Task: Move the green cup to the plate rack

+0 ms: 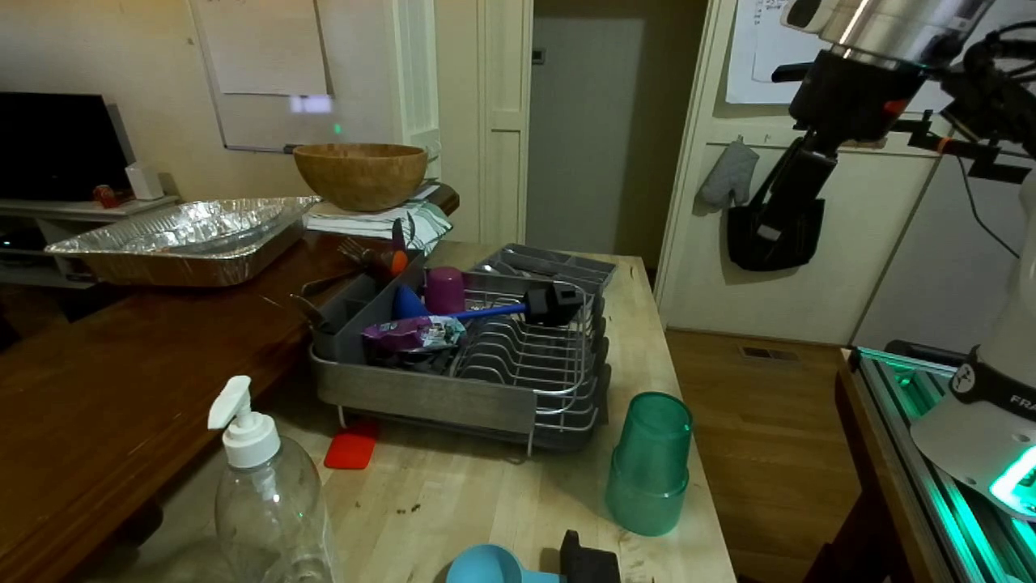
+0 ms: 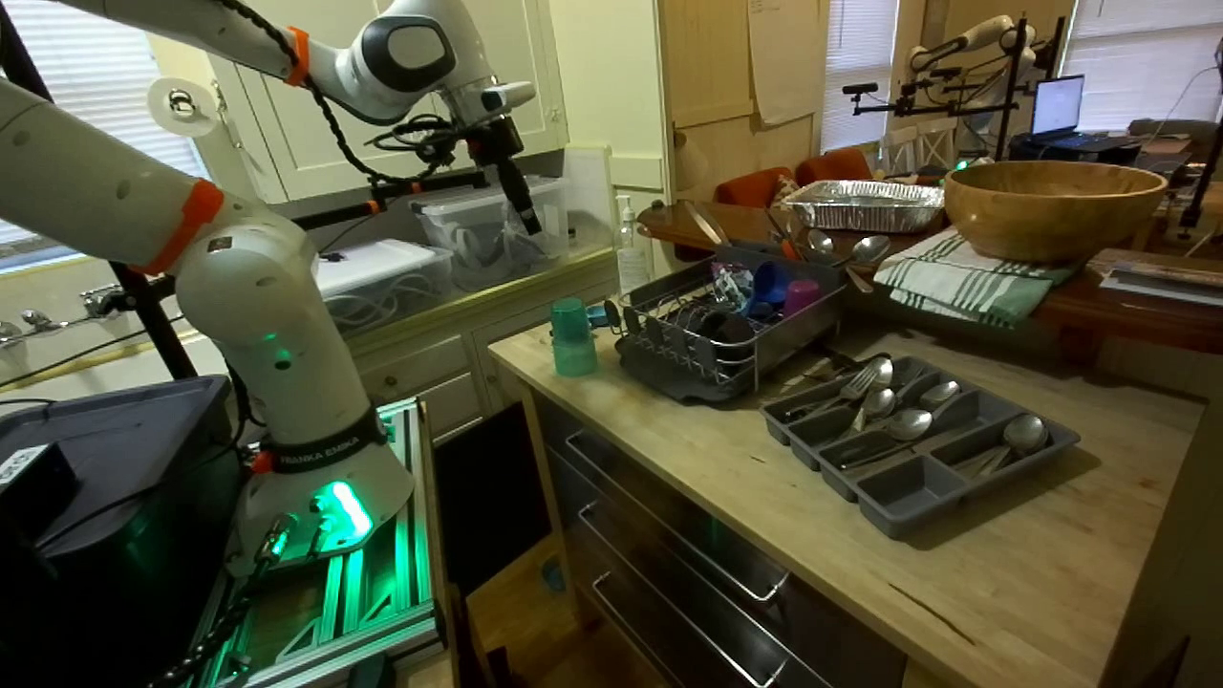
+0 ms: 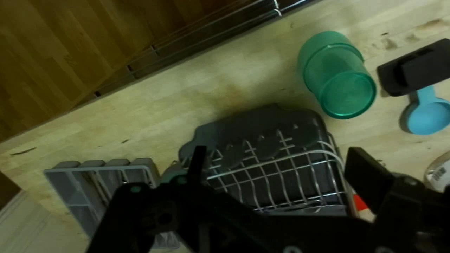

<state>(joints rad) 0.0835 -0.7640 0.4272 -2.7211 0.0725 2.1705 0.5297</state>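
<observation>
1. Far left of an exterior view: a foil tray (image 1: pixel 174 269) on a brown table (image 1: pixel 162 348); below, a clear pump bottle (image 1: pixel 267 502).
2. Left of centre: a red flat piece (image 1: pixel 353 448) just beside the plate rack (image 1: pixel 421 394); higher, a wooden bowl (image 1: pixel 362 176) on folded cloths (image 1: pixel 388 224).
3. Centre: the plate rack holds a purple cup (image 1: pixel 444 290), a purple packet (image 1: pixel 414 334) and, across its wires, a blue rod (image 1: pixel 492 310); utensils (image 1: pixel 396 257) stand in its caddy (image 1: pixel 344 342).
4. Bottom centre: a light-blue scoop (image 1: pixel 484 565) just beside a black block (image 1: pixel 589 560).
5. Behind the plate rack: a grey cutlery tray (image 1: pixel 583 267) with spoons (image 2: pixel 908 423) and a fork (image 2: pixel 860 380).
6. Lower right: the green cup (image 1: pixel 650 465) stands near the worktop's (image 1: pixel 453 494) edge, apart from the plate rack.
7. Upper right: the arm (image 1: pixel 898 28); in the wrist view the gripper (image 3: pixel 276 154) has its fingers spread wide.
</observation>
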